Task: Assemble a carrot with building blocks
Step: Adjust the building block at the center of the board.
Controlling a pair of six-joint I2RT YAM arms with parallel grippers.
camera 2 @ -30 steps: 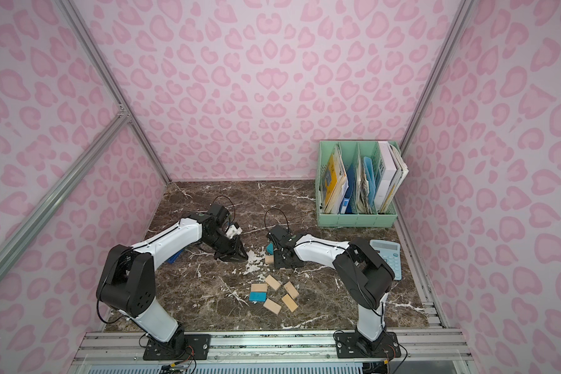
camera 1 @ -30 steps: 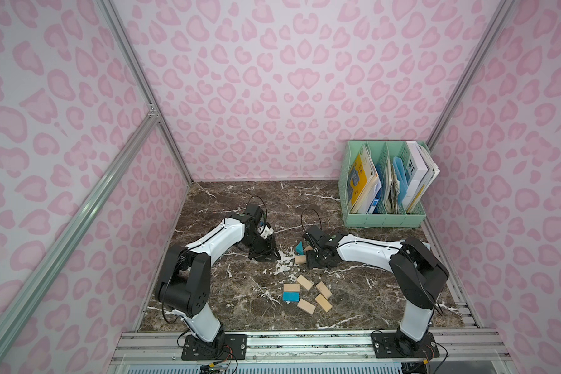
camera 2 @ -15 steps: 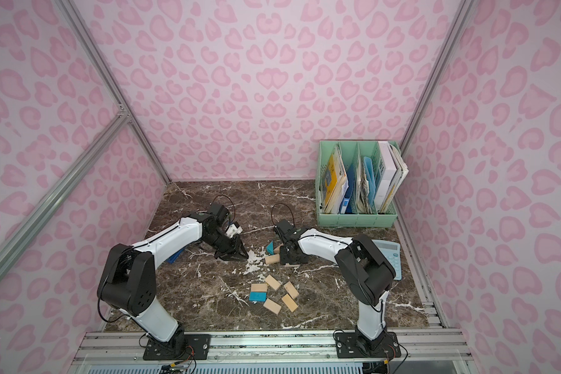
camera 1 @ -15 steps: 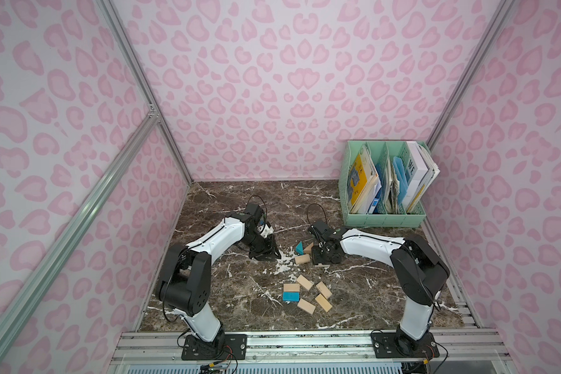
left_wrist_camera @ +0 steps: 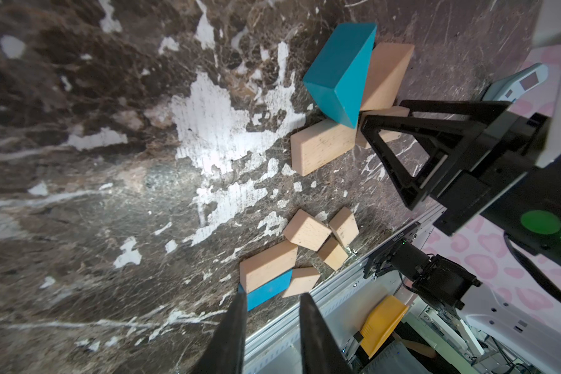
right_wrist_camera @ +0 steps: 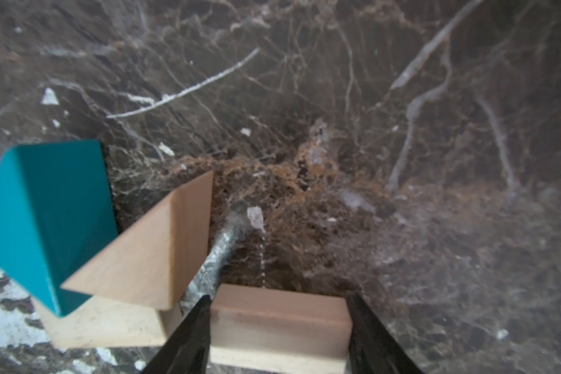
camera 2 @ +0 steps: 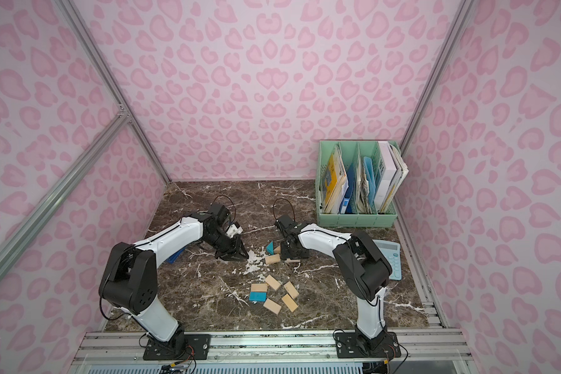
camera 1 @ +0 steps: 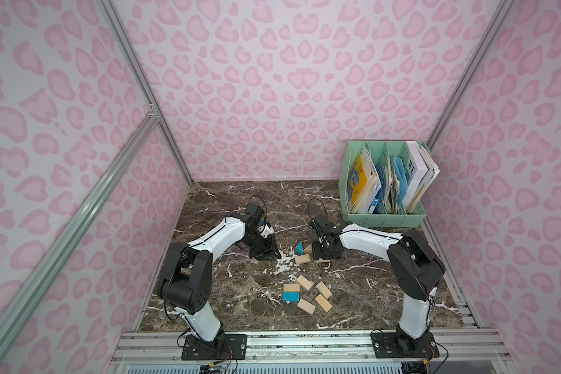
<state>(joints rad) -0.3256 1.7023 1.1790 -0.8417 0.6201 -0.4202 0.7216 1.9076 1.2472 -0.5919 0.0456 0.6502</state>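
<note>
Dark brown marble tabletop (camera 1: 221, 197), white-veined, with pink spotted walls on three sides.

Right gripper (right_wrist_camera: 279, 296): mid-table and low at the surface. Jaws sit against two opposite sides of a flat-lying tan rectangle (right_wrist_camera: 279, 323), which fills the gap between them. In both top views the gripper hides most of this block.

Just left of that block is a tan triangle (right_wrist_camera: 149, 252), tilted up on an edge, with a blue triangle (right_wrist_camera: 46, 210) touching its left side. A second tan rectangle (right_wrist_camera: 104, 327) lies flat on their near side. Cannot tell whether the triangles lean on it or stand just behind it.

Left gripper (left_wrist_camera: 272, 293): left of this group and apart from it, raised clear above the table. Jaws stand a narrow gap apart with nothing between them.

The other building blocks lie loose nearer the front rail (camera 1: 305, 343), well apart from both grippers. A blue rectangle (camera 1: 291, 296) lies long side against a third tan rectangle (camera 1: 291, 287), touching. Four more tan rectangles (camera 1: 323, 289) lie just to the right at mixed angles.

Further out, a light-blue calculator (camera 2: 387, 259) lies at the right edge, partly behind the right arm. A green file rack (camera 1: 382, 220) holding books and folders stands in the far right corner. A dark blue object (camera 2: 175, 257) shows under the left arm, too hidden to identify.
</note>
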